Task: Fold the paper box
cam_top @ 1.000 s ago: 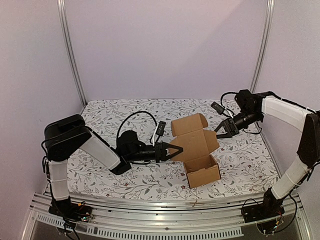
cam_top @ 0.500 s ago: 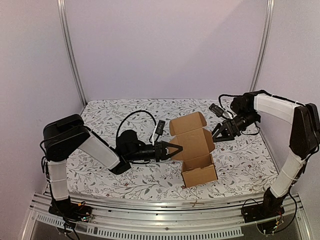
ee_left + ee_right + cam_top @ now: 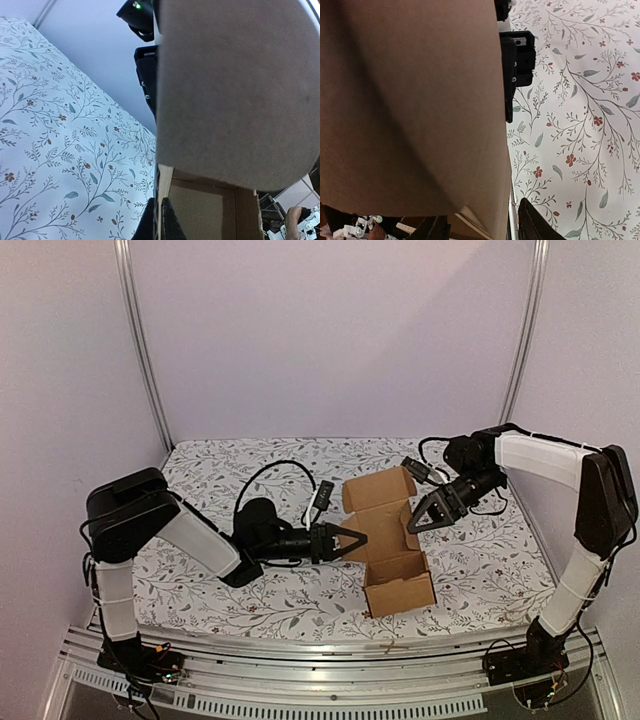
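The paper box (image 3: 401,585) is a brown carton standing open on the flowered cloth, its lid flap raised at the back. My left gripper (image 3: 357,538) reaches in from the left and is shut on the left side flap of the box's raised lid; in the left wrist view the gripper (image 3: 159,226) has the cardboard edge pinched between its tips, under a large rounded flap (image 3: 235,90). My right gripper (image 3: 416,520) is open at the box's right side. In the right wrist view the gripper (image 3: 482,227) straddles the lower edge of a brown flap (image 3: 410,100), one finger on either side of it.
A small black device (image 3: 322,496) on a looped cable lies left of the box's back flap. Metal frame posts (image 3: 140,340) (image 3: 525,330) stand at the back corners. An aluminium rail (image 3: 330,655) runs along the table's near edge.
My right gripper has moved left from the table's right side to the box's right flap, which now leans inward. The left gripper has kept its grip on the lid's left side flap.
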### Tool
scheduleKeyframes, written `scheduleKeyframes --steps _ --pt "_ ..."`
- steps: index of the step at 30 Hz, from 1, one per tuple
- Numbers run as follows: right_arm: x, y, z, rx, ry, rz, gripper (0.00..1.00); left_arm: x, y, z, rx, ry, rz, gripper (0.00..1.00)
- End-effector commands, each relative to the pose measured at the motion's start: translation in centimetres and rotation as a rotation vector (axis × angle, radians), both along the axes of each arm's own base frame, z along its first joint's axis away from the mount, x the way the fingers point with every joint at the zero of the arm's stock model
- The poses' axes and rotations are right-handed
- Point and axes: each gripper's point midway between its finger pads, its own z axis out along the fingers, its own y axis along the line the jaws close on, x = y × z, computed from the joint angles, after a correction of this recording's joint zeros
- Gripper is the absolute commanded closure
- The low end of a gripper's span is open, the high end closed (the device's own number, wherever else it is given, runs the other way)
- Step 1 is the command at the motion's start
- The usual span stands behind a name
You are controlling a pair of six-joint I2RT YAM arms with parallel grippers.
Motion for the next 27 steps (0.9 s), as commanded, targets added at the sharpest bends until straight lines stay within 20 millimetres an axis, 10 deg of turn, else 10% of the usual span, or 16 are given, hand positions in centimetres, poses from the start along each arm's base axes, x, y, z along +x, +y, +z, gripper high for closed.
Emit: scheduleKeyframes --steps 1,8,18,27 --pt "0.5 0.5 -0.6 -0.024 0.001 -0.014 0.68 -0.3 -0.7 1.5 -0.042 -0.026 -0.022 1.00" --pt "0.6 0.5 -0.7 -0.027 0.004 -0.017 1.00 0.1 -0.5 1.2 -0.048 -0.011 -0.007 1.00" --pt "1.2 -0.1 -0.8 -0.045 -0.015 -0.050 1.00 1.0 4.2 0.4 0.082 -0.066 0.203 0.42" --pt "0.3 -0.3 0.2 -0.012 -0.006 -0.022 1.00 4.8 10.1 -6.9 0.411 0.044 0.497 0.42"
